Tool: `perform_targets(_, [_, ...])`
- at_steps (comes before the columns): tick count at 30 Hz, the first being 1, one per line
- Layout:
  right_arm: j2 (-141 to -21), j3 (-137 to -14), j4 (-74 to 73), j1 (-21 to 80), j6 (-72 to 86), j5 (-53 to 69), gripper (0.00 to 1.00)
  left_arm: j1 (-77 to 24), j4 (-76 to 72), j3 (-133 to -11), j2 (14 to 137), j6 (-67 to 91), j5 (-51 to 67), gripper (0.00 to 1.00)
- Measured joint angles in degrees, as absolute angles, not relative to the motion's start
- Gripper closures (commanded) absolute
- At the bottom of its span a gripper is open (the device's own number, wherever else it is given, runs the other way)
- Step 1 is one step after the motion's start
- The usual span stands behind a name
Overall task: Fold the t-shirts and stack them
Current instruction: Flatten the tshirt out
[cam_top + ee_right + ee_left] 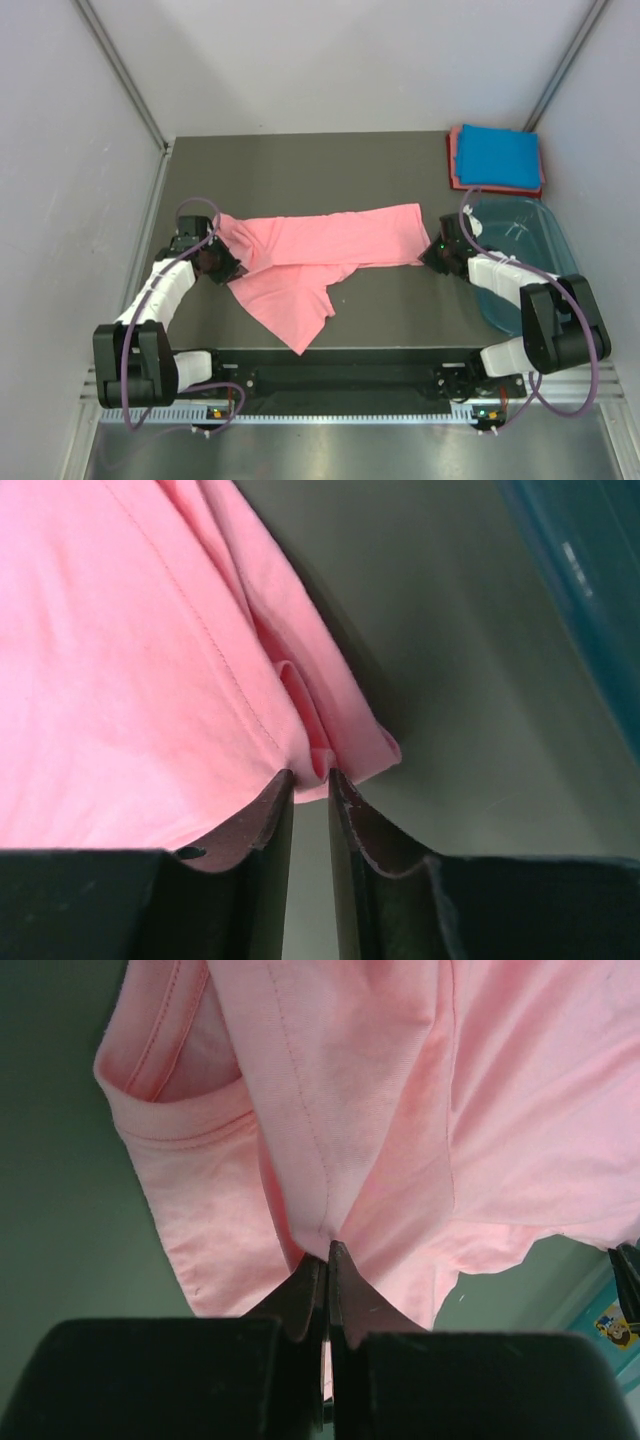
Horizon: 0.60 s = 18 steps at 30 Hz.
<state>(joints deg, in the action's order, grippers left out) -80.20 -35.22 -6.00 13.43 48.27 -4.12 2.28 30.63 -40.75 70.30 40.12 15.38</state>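
hold pink t-shirt (330,245) tight in clamped left gripper (328,1256); with right gripper (311,778) slightly apart, lay cloth flat just ahead.

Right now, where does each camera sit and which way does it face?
Top external: above and behind, looking down at the table; both arms show.
Left wrist: on the left arm, looking along the left jaws, shut on the pink t-shirt.
Right wrist: on the right arm, along the right jaws, parted at the shirt's edge.
All share that shirt.
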Motion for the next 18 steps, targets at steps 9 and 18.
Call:
perform_targets(9, [-80.03,-34.48,-4.64,13.43,52.71,-4.99,0.76,2.28,30.7,-40.73,69.12,39.9,15.38,1.0])
perform_targets(18, [-79.92,-34.61,-4.84,13.43,53.3,-9.87,1.0,2.28,30.61,-40.84,68.86,39.9,14.81,1.0])
